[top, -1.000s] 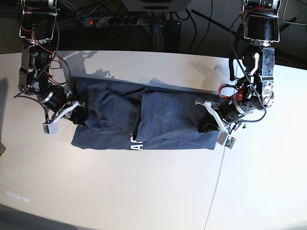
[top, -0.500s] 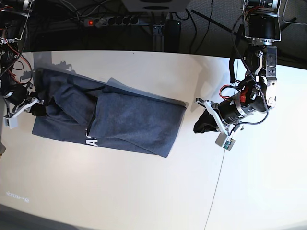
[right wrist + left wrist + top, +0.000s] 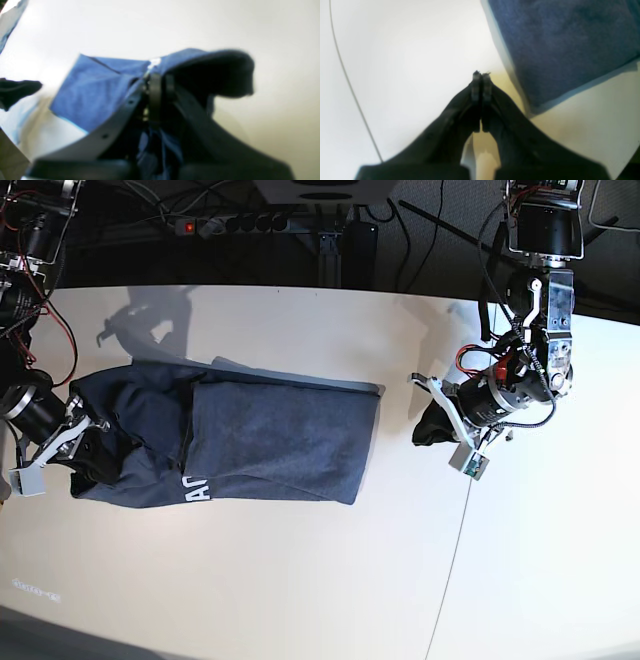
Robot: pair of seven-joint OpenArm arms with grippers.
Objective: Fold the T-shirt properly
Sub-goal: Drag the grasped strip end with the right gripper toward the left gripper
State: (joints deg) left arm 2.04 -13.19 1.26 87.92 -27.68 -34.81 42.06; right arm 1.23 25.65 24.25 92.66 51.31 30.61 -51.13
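Observation:
The slate-blue T-shirt (image 3: 270,440) lies folded into a long band on the white table, with white lettering (image 3: 196,488) at its near edge. My right gripper (image 3: 92,456) is at the shirt's left end and is shut on a bunch of the cloth; the right wrist view shows the blue fabric (image 3: 100,87) pinched in that right gripper (image 3: 156,77). My left gripper (image 3: 428,428) is shut and empty, a short way off the shirt's right edge. In the left wrist view, this left gripper (image 3: 481,75) hovers over bare table, with the shirt's corner (image 3: 557,50) to the upper right.
A thin seam line (image 3: 455,560) runs across the table (image 3: 300,580) below the left arm. Behind the table's far edge sit a power strip (image 3: 240,224) and cables. Both arms' bases stand at the back corners.
The shirt has been dragged left, away from the left gripper, which stayed put and shut. The right gripper, still gripping the left end, rose, and the band lies straighter.

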